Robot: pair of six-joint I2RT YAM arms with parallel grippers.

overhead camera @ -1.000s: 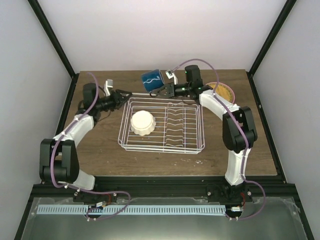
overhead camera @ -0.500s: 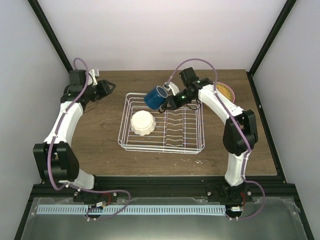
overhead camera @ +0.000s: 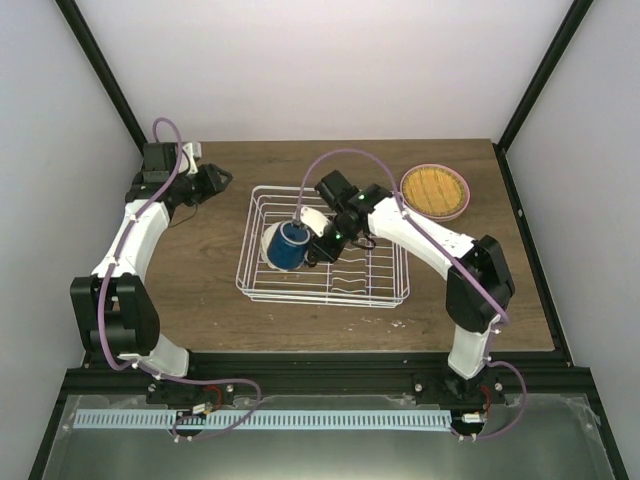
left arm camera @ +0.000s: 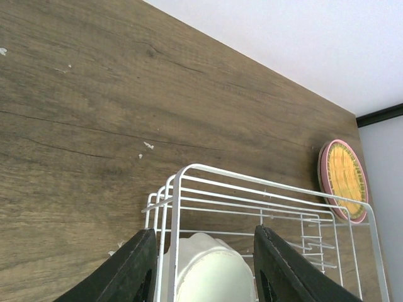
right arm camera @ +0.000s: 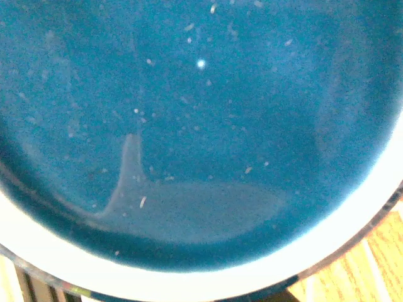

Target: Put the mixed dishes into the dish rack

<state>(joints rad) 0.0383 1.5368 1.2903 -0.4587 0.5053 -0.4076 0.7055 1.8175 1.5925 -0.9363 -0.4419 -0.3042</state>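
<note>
gripping mug (overhead camera: 288,245) over bowl (left arm camera: 211,274) in dish rack (overhead camera: 370,270)

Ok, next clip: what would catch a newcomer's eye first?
The dark blue mug stands out first, gripped by the right claw over the cream bowl at the left end of the white dish rack. Next comes the yellow-orange grid plate at the far right corner of the table.

A brown wood-grain counter (overhead camera: 200,300) carries a few small white flecks (left arm camera: 147,145). Plain white walls (overhead camera: 320,70) rise behind it, edged by slanting black posts (overhead camera: 102,70). A grey metal ledge (overhead camera: 320,445) runs along its near side.
</note>
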